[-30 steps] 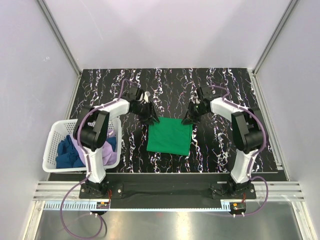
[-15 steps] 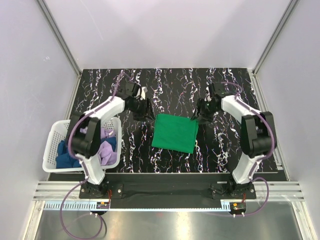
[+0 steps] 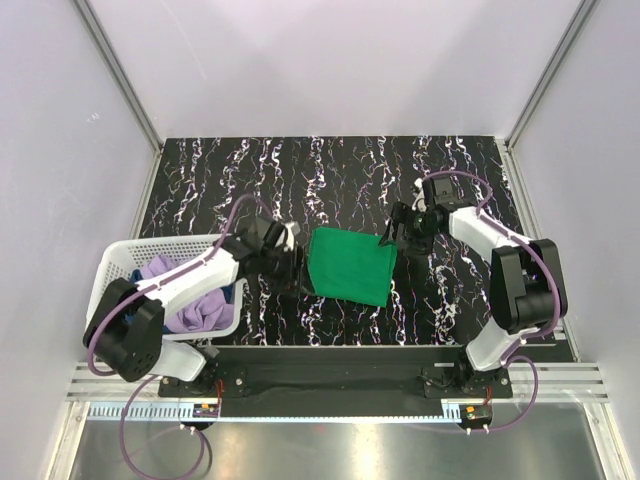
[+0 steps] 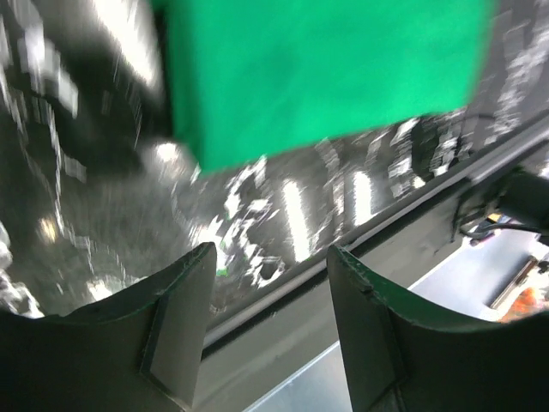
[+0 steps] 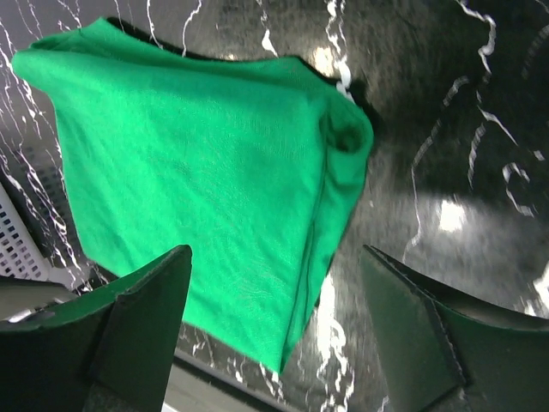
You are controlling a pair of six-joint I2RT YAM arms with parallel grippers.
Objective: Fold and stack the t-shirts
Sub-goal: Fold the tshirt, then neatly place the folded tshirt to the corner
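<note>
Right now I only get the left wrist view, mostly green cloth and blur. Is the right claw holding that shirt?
Observer: No. The right claw is open and empty, and the green shirt lies folded on the table.
Operator: Where is another shirt?
Observer: A lilac shirt sits in the white basket at the table's left edge.

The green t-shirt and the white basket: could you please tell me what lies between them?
In the top view, the left gripper sits between the green t-shirt and the white basket, its fingers open and empty.
</note>
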